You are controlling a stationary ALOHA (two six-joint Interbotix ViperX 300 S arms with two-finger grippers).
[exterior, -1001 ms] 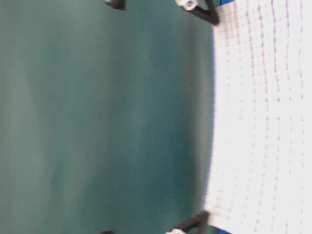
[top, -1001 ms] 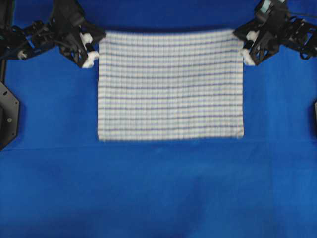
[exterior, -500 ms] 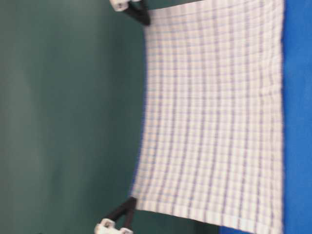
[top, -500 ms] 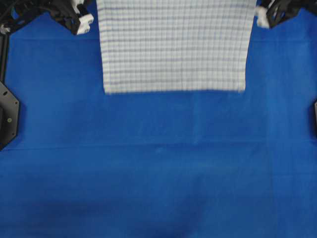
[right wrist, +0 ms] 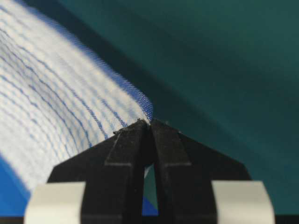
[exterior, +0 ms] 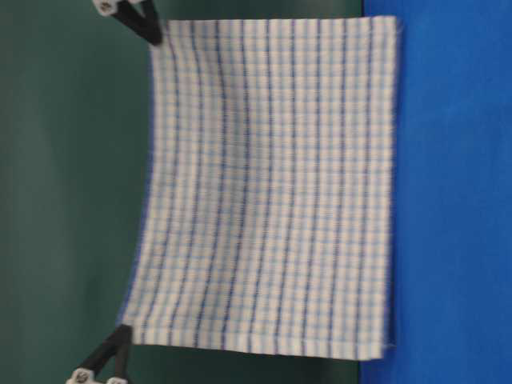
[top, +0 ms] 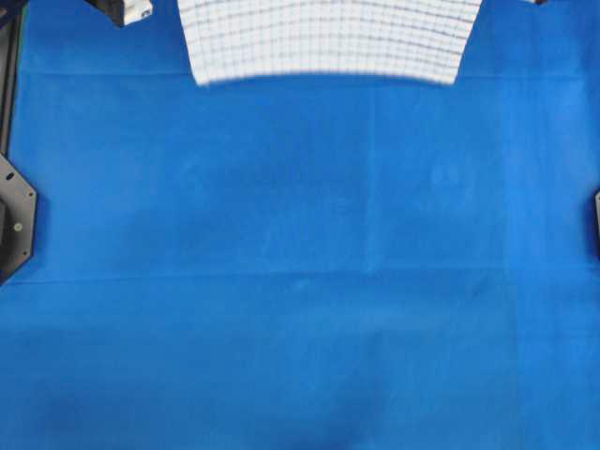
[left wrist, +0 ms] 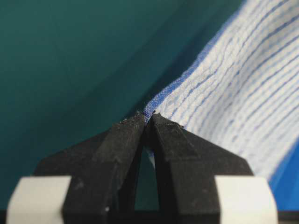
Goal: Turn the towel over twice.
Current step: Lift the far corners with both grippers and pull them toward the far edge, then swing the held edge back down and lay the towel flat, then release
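We see the towel (exterior: 268, 184) hanging in the air as a flat, spread sheet, held up by its two upper corners against the dark green backdrop (exterior: 72, 192). Its top edge sags a little between those corners, and its side edges drop fairly straight. In the table-level view the lower hem sits right at the line where the blue table covering (top: 300, 281) begins; we cannot tell whether it touches the covering or clears it. In the overhead view the towel (top: 323, 37) shows as a foreshortened band at the far edge of the table, its lower hem curved.

Its long axis runs across the table, from one gripper to the other, and the short axis hangs downward. The dark-blue stripes run along the long axis.

The left gripper (left wrist: 147, 122) has its black fingers pressed together on one upper corner of the towel (left wrist: 243, 79), with the blue-edged hem coming out right at the tips. The right gripper (right wrist: 149, 123) is likewise clamped on the other upper corner, the cloth (right wrist: 56, 102) falling away to its side. In the table-level view both pairs of fingers meet the cloth at the top corners.

The blue covering in front of the towel lies broad and flat, with only faint creases, and a black mount (top: 14, 220) sits at its left edge.
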